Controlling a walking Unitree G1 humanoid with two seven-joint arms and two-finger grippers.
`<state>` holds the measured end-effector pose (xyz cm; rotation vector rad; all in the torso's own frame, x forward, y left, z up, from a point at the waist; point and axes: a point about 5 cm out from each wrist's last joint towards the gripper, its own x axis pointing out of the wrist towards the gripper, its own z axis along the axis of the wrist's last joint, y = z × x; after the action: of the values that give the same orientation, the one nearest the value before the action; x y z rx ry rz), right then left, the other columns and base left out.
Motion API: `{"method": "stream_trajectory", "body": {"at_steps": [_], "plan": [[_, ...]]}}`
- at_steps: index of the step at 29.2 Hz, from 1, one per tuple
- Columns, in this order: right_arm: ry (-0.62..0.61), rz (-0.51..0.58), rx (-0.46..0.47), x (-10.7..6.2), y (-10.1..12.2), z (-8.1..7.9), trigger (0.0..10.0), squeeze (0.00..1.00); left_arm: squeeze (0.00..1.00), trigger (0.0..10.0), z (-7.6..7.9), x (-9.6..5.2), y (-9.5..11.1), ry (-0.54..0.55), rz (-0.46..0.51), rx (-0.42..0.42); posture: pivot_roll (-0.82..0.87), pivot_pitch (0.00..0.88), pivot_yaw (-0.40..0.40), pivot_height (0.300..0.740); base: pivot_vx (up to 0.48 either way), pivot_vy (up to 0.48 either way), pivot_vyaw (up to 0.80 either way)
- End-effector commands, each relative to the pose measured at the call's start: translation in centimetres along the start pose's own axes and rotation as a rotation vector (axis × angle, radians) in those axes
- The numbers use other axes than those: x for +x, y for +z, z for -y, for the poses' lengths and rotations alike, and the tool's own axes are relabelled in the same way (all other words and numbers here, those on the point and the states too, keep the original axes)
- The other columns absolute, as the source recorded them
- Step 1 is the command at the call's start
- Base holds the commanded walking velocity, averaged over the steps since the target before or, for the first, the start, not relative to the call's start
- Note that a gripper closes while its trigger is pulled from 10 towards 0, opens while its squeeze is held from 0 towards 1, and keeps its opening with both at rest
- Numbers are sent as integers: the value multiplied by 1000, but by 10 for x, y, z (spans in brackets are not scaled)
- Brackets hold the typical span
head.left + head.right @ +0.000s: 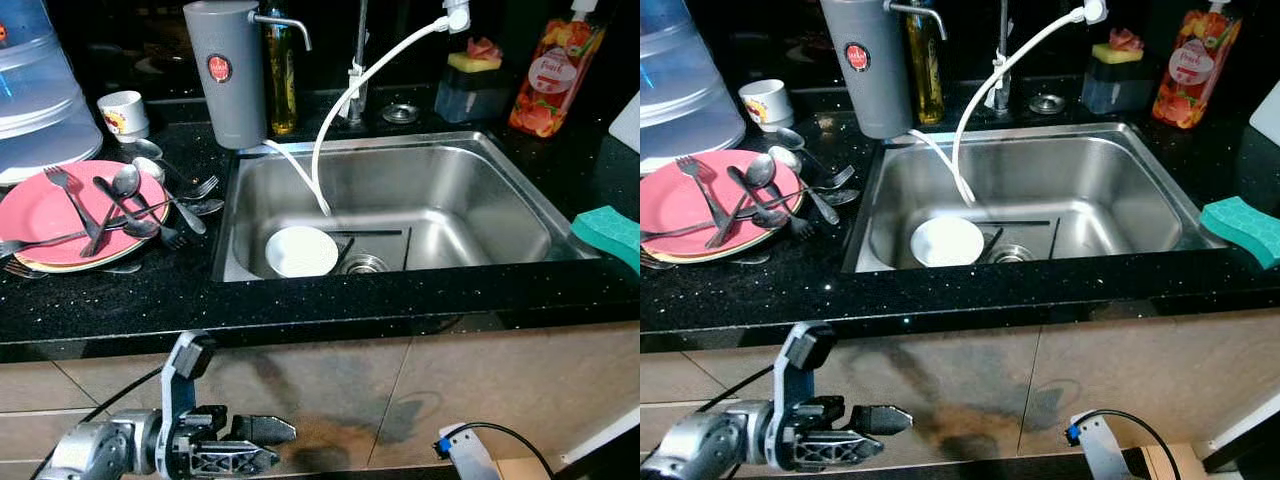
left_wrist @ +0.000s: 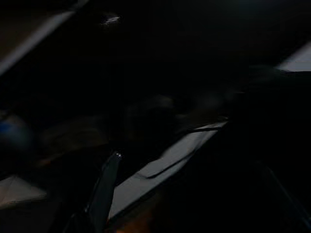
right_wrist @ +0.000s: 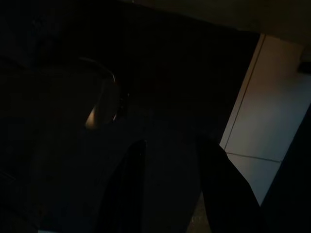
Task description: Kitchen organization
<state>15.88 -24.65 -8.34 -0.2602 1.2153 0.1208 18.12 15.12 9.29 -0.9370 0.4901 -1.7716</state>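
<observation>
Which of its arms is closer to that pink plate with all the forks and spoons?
Left. The left gripper hangs below the counter edge, under the pink plate. The right arm is low too, farther off, below the sink's right side.

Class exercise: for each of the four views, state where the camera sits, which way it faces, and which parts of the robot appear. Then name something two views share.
Left eye: head, facing down at the steel sink; left gripper below.
Right eye: same, shifted sideways.
Left wrist: very dark; one black finger.
Right wrist: dark; both black fingers, apart.
Shared: both eyes show the white bowl and pink plate.
</observation>
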Motion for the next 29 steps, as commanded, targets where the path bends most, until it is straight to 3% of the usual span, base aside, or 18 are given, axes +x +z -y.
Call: {"method": "stream_trajectory", "body": {"at_steps": [1,5,9,11,12,13,15,18,19,20,23,24,29], "plan": [[5,6,0,0,1,-2,10000,0,0,10000,12,5,8,-58,-2,19,-24,0,37,740,0,0,0],[4,6,0,0,1,-2,10000,0,0,10000,30,21,24,-187,5,79,-21,0,36,740,0,0,0],[7,5,-4,0,1,-2,10000,0,0,10000,48,40,53,-297,69,240,-16,0,37,740,0,0,0],[6,5,-4,0,1,-2,10000,0,0,10000,48,43,60,-290,95,287,-18,0,37,740,0,0,0],[6,5,-4,0,1,-2,10000,0,0,10000,49,49,83,-238,180,411,-17,0,38,740,0,0,0],[6,5,-4,0,1,-2,10000,0,0,10000,49,49,83,-238,180,411,-17,0,38,740,0,0,0],[6,5,-5,0,1,-2,10000,0,0,10000,50,58,101,-151,219,535,-17,0,38,740,0,0,0],[6,5,-6,1,1,-2,10000,0,0,10000,52,65,110,-119,239,593,-15,0,38,740,0,0,0],[6,4,-6,1,1,-3,10000,0,0,10000,49,70,119,-56,258,646,-17,0,39,740,0,0,0],[6,4,-6,1,1,-3,10000,0,0,10000,49,70,119,-56,258,646,-17,0,39,740,0,0,0],[5,4,-8,1,1,-3,10000,0,0,10000,42,78,163,278,335,850,-15,0,38,740,0,0,0],[5,4,-8,1,1,-3,10000,0,0,10000,42,78,163,278,335,850,-15,0,38,740,0,0,0],[6,3,-9,1,1,-4,10000,0,0,10000,42,61,213,780,279,1179,-10,0,43,740,0,0,0]]}}
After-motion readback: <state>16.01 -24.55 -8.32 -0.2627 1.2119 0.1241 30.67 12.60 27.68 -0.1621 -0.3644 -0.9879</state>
